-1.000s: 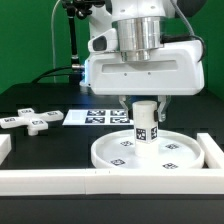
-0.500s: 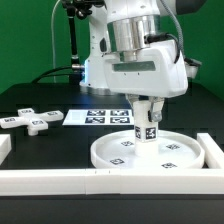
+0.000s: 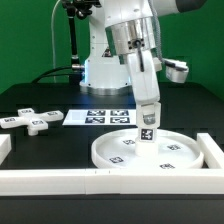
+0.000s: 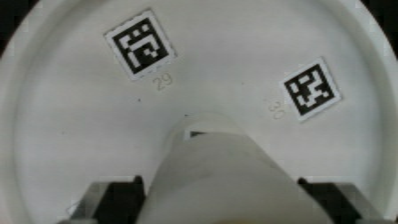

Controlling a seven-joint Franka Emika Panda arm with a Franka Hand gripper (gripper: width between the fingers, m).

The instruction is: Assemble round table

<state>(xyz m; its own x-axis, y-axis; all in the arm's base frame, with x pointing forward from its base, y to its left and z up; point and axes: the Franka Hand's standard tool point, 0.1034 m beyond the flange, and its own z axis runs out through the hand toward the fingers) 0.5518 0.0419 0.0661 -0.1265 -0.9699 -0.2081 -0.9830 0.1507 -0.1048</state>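
The large rimmed disc (image 3: 170,153) lies flat on the black table at the exterior view's right. The short thick cylinder post (image 3: 147,129) stands upright at its centre, tags on its side. My gripper (image 3: 148,113) comes down from above and is shut on the post, hiding its upper part. In the wrist view the post (image 4: 222,165) sits between my two dark fingers (image 4: 118,200), with the disc (image 4: 214,90) and two of its tags beyond. The cross-shaped piece (image 3: 30,121) lies on the table at the exterior view's left, apart from me.
The marker board (image 3: 100,118) lies flat behind the disc. A long white rail bar (image 3: 60,180) runs along the front edge and another (image 3: 213,150) stands at the exterior view's right, close to the disc's rim. The robot base stands behind.
My wrist has turned about the vertical: the gripper body showed its broad side and now shows its narrow side. The post stays upright on the disc in the same spot.
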